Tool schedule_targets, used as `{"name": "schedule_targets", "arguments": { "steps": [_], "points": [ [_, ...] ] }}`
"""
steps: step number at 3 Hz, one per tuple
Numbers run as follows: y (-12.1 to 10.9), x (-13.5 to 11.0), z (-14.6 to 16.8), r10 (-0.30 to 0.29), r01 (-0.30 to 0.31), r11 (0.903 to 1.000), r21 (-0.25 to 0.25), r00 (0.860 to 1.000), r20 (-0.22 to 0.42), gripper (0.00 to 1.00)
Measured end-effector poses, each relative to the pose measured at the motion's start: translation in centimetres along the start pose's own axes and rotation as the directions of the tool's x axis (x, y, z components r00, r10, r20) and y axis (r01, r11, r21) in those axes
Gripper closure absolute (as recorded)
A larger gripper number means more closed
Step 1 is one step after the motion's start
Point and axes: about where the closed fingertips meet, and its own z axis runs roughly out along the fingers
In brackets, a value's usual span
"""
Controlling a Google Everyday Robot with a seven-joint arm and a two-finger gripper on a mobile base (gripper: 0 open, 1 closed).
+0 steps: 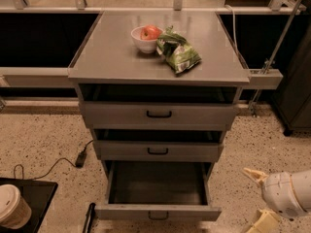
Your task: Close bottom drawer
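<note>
The bottom drawer [158,211] of the grey cabinet stands pulled far out. Its flat grey front with a small black handle is near the lower edge of the camera view, and its dark interior [158,182] looks empty. My gripper [250,200] is low at the right, beside the drawer's right front corner and apart from it. Its two cream fingers [254,174] are spread and hold nothing.
The two upper drawers [159,114] are slightly ajar. On the cabinet top [112,52] sit a white bowl with an apple [147,36] and a green chip bag [177,52]. A paper cup [12,207] on a black tray is at lower left. A cable [73,160] lies on the floor.
</note>
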Motion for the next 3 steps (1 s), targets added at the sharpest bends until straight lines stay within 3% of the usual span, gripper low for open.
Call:
{"name": "schedule_targets", "arguments": {
  "steps": [1,2,3],
  "points": [
    [0.0,0.0,0.0,0.000,0.000,1.0000,-0.001,1.000,0.000,0.00],
    [1.5,2.6,5.0,0.064,-0.065,0.9965,-0.053,0.998,-0.019,0.00],
    [6.9,6.5,15.4,0.129,-0.133,0.9739,-0.184,0.991,-0.031,0.00]
  ]
}}
